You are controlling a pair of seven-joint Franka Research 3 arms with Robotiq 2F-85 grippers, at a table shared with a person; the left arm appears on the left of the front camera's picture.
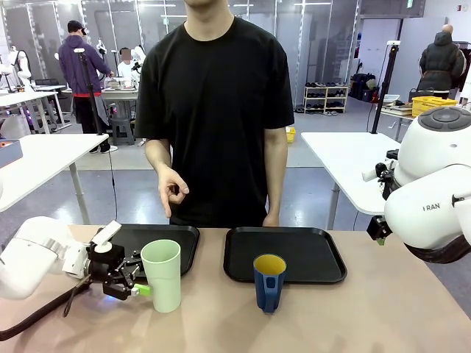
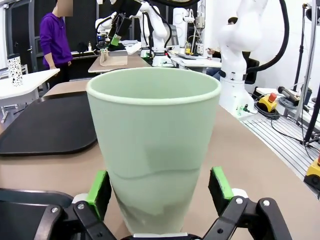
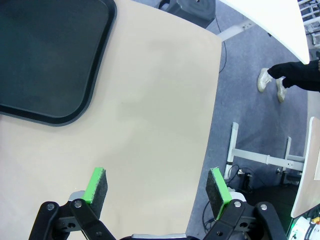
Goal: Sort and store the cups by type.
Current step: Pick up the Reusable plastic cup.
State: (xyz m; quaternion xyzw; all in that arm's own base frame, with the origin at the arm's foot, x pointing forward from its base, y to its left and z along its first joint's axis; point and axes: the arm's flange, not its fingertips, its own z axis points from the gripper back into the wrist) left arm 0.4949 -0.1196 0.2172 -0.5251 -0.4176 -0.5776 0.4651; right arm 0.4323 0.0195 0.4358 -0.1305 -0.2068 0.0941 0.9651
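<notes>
My left tool [image 1: 136,279] is spread apart either side of the green tumbler [image 1: 162,276], low down. The tumbler stands on the table [image 1: 368,316] just before the left tray [image 1: 188,239]. I should close slowly, both sides meeting evenly, so it doesn't tip.

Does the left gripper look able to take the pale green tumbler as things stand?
Likely yes: the open left gripper straddles the pale green tumbler near its base, with nothing else between.
</notes>
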